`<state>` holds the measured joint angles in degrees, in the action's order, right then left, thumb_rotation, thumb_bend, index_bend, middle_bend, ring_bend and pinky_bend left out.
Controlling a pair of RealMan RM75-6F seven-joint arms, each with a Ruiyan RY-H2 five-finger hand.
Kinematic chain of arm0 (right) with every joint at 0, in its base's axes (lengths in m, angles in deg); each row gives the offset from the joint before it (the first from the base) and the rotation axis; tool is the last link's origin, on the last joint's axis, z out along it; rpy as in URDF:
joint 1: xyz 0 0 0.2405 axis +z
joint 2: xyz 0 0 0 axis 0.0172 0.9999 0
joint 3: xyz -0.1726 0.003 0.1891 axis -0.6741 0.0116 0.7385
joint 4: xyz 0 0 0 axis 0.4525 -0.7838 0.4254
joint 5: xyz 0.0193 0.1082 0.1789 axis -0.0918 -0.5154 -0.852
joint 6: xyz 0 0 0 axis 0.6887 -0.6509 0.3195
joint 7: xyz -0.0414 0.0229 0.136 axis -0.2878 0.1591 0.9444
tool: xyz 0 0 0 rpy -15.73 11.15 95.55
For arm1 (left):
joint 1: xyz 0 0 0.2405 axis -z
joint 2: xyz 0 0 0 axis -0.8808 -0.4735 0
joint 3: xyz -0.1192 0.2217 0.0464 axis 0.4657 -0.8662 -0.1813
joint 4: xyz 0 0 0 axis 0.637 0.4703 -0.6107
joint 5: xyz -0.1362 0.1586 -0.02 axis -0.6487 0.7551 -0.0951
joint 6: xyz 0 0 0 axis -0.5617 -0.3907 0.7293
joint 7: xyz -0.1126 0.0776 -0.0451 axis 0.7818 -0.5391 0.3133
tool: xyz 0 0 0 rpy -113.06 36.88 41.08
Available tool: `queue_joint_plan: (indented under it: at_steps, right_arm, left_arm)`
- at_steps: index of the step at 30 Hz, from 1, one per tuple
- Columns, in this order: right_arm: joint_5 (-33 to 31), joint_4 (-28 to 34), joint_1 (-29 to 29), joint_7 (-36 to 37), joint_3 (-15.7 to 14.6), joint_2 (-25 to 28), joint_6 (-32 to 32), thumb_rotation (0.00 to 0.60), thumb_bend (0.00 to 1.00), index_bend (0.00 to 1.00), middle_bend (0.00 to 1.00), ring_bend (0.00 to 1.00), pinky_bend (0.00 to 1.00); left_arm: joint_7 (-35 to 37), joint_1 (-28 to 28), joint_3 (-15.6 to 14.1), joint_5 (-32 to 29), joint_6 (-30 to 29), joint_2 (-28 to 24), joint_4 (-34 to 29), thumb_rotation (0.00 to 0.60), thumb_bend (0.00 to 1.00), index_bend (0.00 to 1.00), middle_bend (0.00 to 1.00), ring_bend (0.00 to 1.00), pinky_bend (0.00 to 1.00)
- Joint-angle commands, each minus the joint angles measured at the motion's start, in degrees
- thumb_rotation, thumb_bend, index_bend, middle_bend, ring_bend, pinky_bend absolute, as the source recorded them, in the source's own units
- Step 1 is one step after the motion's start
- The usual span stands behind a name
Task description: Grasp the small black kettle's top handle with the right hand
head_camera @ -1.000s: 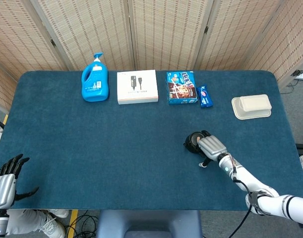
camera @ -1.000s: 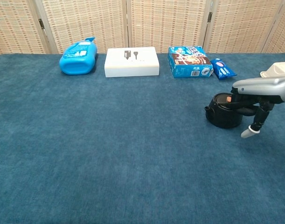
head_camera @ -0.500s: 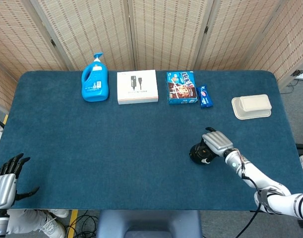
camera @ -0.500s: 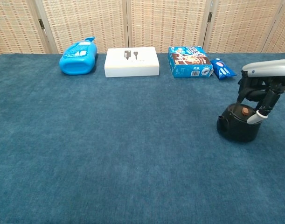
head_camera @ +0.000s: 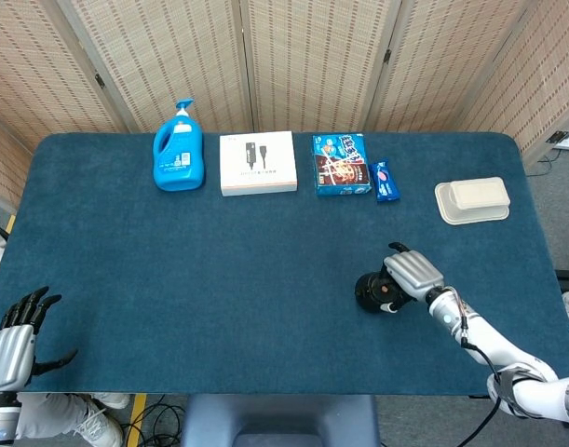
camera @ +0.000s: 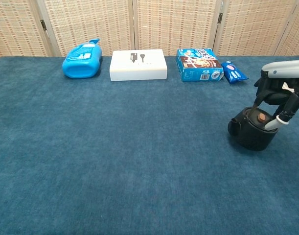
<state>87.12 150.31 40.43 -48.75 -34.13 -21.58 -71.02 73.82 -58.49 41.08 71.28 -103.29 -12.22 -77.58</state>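
The small black kettle (head_camera: 373, 292) hangs tilted over the blue tablecloth at the front right, with a brown knob on its lid (camera: 260, 117). My right hand (head_camera: 413, 272) is directly over it in the head view and reaches in from the right in the chest view (camera: 281, 93). Its fingers curl down around the kettle's thin top handle and hold it. My left hand (head_camera: 9, 346) hangs off the table's front left corner, its fingers spread and holding nothing.
Along the far edge lie a blue detergent bottle (head_camera: 179, 149), a white box (head_camera: 257, 163), a blue snack box (head_camera: 341, 164) and a small blue packet (head_camera: 386, 181). A white lidded container (head_camera: 471, 199) sits at the far right.
The kettle stood upright a second ago; it now hangs tilted, shifted nearer and to the right. My right hand rose with it. The left hand stayed put.
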Motion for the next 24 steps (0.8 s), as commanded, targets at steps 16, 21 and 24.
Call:
queue_joint_plan:
  at_steps: [16,21,24]
  right_arm:
    - [-8.7,8.2,-1.2,-13.1,-2.3,3.1,-5.3,0.485,0.00,1.00,0.98,0.91,0.02]
    - [-11.0,10.2,-1.3,-15.2,-2.6,3.6,-6.6,0.437,0.00,1.00,1.00,0.91,0.01]
    - [-11.1,10.7,-1.5,-15.5,-2.7,3.5,-7.1,0.412,0.00,1.00,1.00,0.93,0.01]
  left_arm:
    - [0.3,0.6,0.0,0.4,0.6,0.0,-0.7,0.260,0.15,0.21,0.10,0.11,0.14]
    - [0.4,0.5,0.2,0.6,0.2,0.3,-0.6,0.086,0.15,0.21,0.10,0.11,0.14]
    - [0.4,0.6,0.1,0.7,0.2,0.1,-0.6,0.053,0.15,0.21,0.10,0.11,0.14]
